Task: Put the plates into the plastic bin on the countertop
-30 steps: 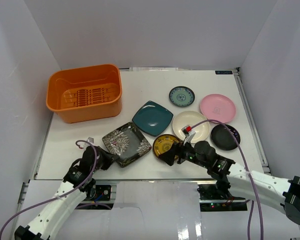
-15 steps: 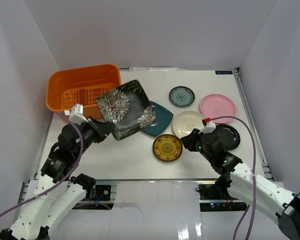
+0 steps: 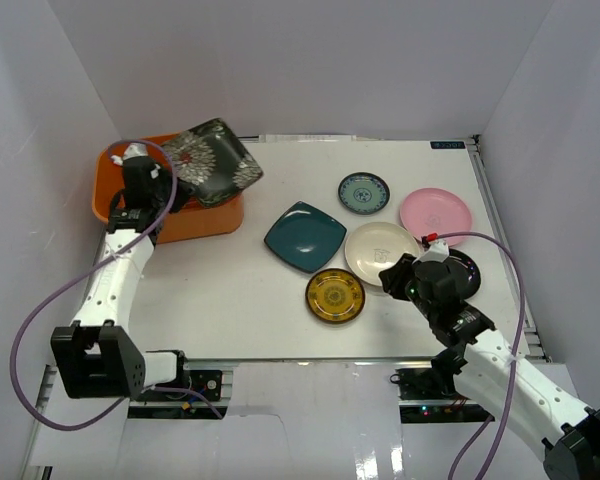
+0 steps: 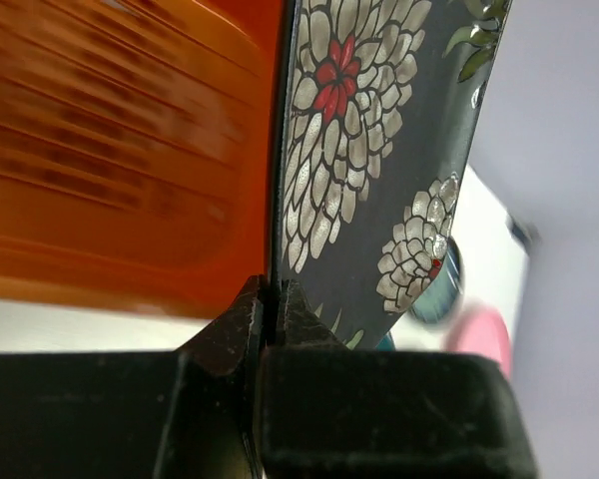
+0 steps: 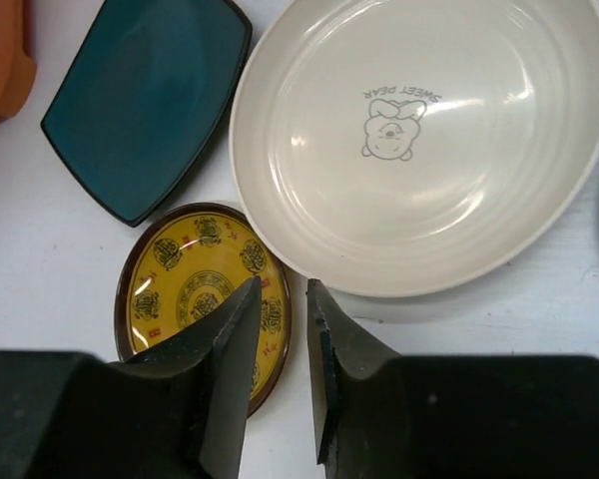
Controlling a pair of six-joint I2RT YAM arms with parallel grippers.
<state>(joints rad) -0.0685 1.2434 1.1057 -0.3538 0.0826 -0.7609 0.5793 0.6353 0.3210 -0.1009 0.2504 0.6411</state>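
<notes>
My left gripper (image 3: 167, 186) is shut on the edge of the black floral square plate (image 3: 212, 158), holding it tilted over the orange plastic bin (image 3: 195, 222). The left wrist view shows the plate (image 4: 379, 150) edge-on between the jaws (image 4: 275, 299), with the bin's wall (image 4: 130, 150) beside it. On the countertop (image 3: 230, 290) lie the teal square (image 3: 304, 236), small teal round (image 3: 364, 192), pink (image 3: 435, 215), cream (image 3: 378, 250) and amber (image 3: 334, 295) plates; my right arm partly covers the black round (image 3: 462, 272). My right gripper (image 5: 282, 289) hovers narrowly open and empty over the amber plate's (image 5: 180, 289) right rim, beside the cream plate (image 5: 419, 140).
White walls enclose the countertop on three sides. Purple cables trail from both arms, the left one looping over the table's near-left edge (image 3: 40, 330). A corner of the teal square plate (image 5: 145, 100) lies left of the right gripper's fingers.
The left arm lifted the floral plate from the front of the table and carried it back-left over the bin. The right gripper drew back right from the amber plate and narrowed its jaws.
</notes>
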